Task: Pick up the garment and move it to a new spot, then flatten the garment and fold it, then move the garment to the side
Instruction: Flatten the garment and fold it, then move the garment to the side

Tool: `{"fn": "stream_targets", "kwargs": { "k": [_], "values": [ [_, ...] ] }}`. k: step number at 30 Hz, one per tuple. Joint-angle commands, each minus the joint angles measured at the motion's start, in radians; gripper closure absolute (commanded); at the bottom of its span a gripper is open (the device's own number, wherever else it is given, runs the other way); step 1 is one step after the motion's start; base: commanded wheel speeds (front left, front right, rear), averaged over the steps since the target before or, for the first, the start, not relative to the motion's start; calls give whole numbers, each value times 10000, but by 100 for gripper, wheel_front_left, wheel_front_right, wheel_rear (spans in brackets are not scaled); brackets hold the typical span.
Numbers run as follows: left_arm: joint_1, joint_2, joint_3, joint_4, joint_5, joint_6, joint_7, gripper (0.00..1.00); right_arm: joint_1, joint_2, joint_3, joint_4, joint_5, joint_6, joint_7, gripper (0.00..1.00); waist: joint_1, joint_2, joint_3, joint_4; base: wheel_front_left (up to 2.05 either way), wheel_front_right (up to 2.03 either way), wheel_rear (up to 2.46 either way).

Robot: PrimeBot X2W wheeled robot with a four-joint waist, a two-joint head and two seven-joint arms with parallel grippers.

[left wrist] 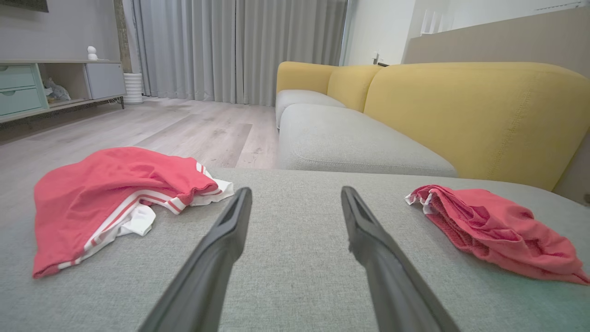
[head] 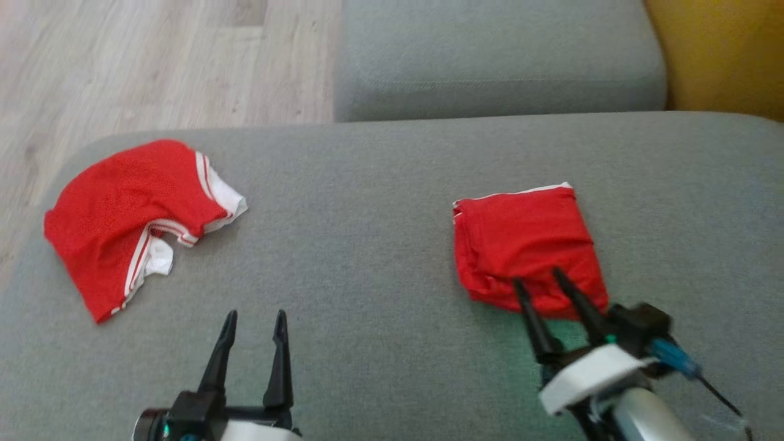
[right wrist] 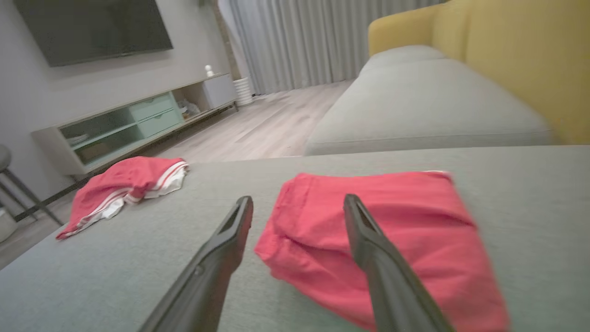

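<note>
While the grey cushion (head: 380, 245) spreads across the whole near scene, a loose red garment with white trim (head: 131, 223) lies crumpled at its far left, close to the cushion's rounded corner, with wooden floor (head: 153, 61) beyond it. Just right of it and nearer the robot, the left gripper (head: 254, 324) hovers over bare fabric, its two dark fingers spread wide and holding nothing; in the left wrist view the loose garment sits to the left of those fingers and well apart from them. Further right, past an open stretch of cushion, the folded red garment (head: 527, 242) rests as a compact, roughly square bundle with a thin white edge along its far side. The right gripper (head: 539, 278) stands at that bundle's near edge, fingers parted wide and gripping nothing, their tips over the red cloth; whether they touch it cannot be told. A yellow sofa back (head: 723, 55) rises at the far right.
</note>
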State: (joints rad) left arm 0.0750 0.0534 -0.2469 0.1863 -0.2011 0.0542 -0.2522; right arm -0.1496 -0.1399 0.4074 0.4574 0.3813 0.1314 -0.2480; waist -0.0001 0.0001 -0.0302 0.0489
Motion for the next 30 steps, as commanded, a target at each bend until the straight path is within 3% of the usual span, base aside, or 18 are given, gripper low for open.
{"fn": "stream_targets", "kwargs": {
  "k": [1, 11, 30],
  "values": [
    [-132, -31, 469, -419, -63, 100, -95, 0, 117, 26, -341, -622, -261, -7, -137, 0, 1, -1, -238, -202, 0, 0, 0],
    [890, -32, 794, -800, -45, 292, -95, 0, 1578, 301, -2179, -1613, -1457, -7, -137, 0, 1, -1, -904, -672, 0, 0, 0],
    [1244, -32, 1000, -597, 286, 330, -95, 0, 2310, 616, -2853, -1580, -2007, -7, -137, 0, 1, -1, -1282, -655, 0, 0, 0]
  ]
}}
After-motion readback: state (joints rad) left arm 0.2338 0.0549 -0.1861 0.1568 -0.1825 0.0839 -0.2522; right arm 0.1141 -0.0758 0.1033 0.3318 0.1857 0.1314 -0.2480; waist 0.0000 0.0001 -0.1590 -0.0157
